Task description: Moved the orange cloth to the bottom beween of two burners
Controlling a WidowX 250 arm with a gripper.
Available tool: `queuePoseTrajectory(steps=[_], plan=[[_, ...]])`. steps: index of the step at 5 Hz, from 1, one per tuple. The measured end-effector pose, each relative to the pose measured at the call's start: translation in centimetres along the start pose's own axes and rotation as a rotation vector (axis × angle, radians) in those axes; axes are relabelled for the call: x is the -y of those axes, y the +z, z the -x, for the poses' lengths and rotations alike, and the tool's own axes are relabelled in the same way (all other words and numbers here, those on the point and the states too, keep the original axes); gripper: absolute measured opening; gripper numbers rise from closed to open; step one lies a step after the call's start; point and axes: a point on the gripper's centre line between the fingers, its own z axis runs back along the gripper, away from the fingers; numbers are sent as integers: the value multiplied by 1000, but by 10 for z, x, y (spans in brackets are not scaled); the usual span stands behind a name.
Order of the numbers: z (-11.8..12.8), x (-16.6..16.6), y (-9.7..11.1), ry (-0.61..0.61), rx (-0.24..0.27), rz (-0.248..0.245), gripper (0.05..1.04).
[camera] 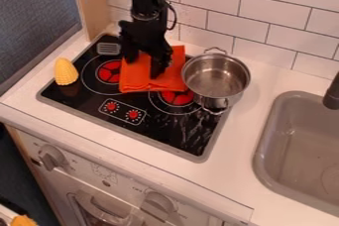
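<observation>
A tiled wall (265,17) stands behind the gripper (142,69); beneath it spreads a white counter (245,121), with a grey sink (291,136) well off to the viewer's right. Directly under the gripper, on the black cooktop (165,128), lies the orange cloth (136,85), reaching out on both sides of it and toward the camera. Its outline is squarish, so no long axis stands out. The fingers are spread a fair way apart over it; whether they touch it I can't tell, and no grip shows. The target probably lies camera-ward, between the left burner (109,72) and right burner (177,97). The metal pot (215,76) sits close on the viewer's right, the toy corn (65,72) farther left.
</observation>
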Motion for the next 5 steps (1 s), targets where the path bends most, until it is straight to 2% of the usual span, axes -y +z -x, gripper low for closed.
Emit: queuePoseTrajectory(steps=[1,2,3,5], plan=[[1,0,-2,35,1,28,1001],[19,-2,-4,102,0,61,1001],[38,0,-2,122,-4,48,1001],[78,6,3,85,-8,-4,1001]])
